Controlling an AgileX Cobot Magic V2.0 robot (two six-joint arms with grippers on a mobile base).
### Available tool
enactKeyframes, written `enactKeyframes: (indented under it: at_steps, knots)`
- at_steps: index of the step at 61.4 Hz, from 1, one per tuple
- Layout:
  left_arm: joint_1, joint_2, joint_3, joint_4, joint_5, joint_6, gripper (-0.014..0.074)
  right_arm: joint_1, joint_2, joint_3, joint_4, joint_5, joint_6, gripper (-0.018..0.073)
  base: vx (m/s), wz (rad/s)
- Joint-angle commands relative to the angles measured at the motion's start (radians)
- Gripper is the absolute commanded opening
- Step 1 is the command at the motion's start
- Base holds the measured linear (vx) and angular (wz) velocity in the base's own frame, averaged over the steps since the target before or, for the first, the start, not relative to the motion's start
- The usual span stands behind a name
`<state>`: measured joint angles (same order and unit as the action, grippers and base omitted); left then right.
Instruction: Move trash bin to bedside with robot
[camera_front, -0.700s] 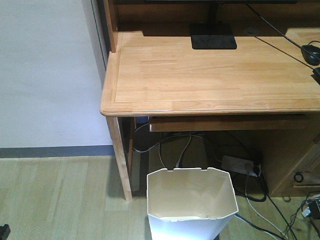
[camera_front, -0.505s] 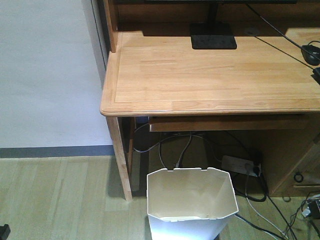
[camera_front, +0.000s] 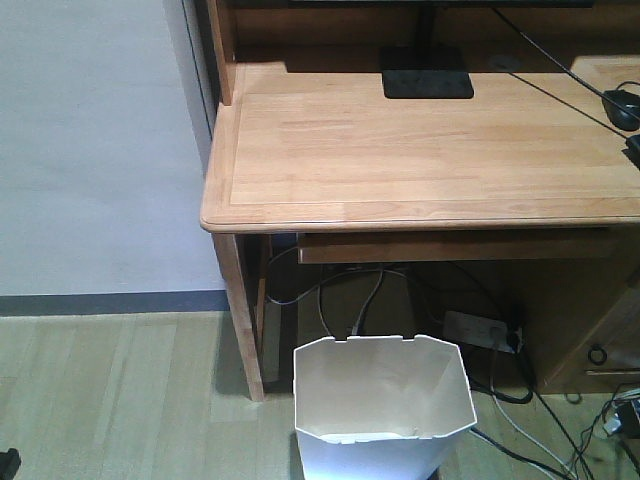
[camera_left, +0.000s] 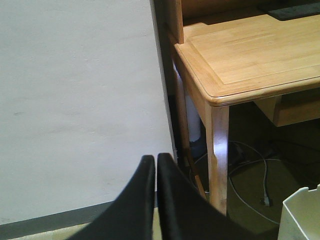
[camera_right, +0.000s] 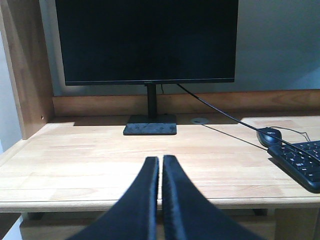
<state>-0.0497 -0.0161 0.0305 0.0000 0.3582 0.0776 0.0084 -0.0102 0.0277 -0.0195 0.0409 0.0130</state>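
The white trash bin (camera_front: 382, 412) stands on the floor at the bottom of the front view, just before the desk's left leg, open and with nothing seen inside. Its rim corner (camera_left: 301, 215) shows at the lower right of the left wrist view. My left gripper (camera_left: 156, 159) is shut with nothing in it, held in the air facing the white wall, left of the bin. My right gripper (camera_right: 160, 160) is shut and holds nothing, level with the desk's front edge. The bedside is out of view.
A light wooden desk (camera_front: 420, 150) fills the upper front view, with a monitor stand (camera_front: 426, 72), a mouse (camera_right: 269, 135) and a keyboard (camera_right: 300, 162) on it. Cables and a power strip (camera_front: 482, 330) lie under the desk. A white wall (camera_front: 90, 150) is at left.
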Motion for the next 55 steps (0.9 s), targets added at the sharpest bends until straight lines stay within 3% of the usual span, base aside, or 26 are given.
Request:
enactKeyframes:
  at_steps: [1, 13, 44, 55]
  knots:
    - [-0.001, -0.021, 0.018, 0.0, -0.069, -0.005, -0.0007, 0.002, -0.008, 0.008, -0.01, -0.086, 0.0, -0.0008, 0.0, 0.0]
    - [-0.001, -0.021, 0.018, 0.0, -0.069, -0.005, -0.0007, 0.002, -0.004, -0.026, -0.01, -0.134, -0.003, -0.0008, 0.0, 0.0]
    - [-0.001, -0.021, 0.018, 0.0, -0.069, -0.005, -0.0007, 0.002, 0.464, -0.418, 0.0, 0.301, -0.003, -0.0008, 0.0, 0.0]
    - [-0.001, -0.021, 0.018, 0.0, -0.069, -0.005, -0.0007, 0.002, 0.566, -0.425, -0.001, 0.313, -0.003, -0.0008, 0.0, 0.0]
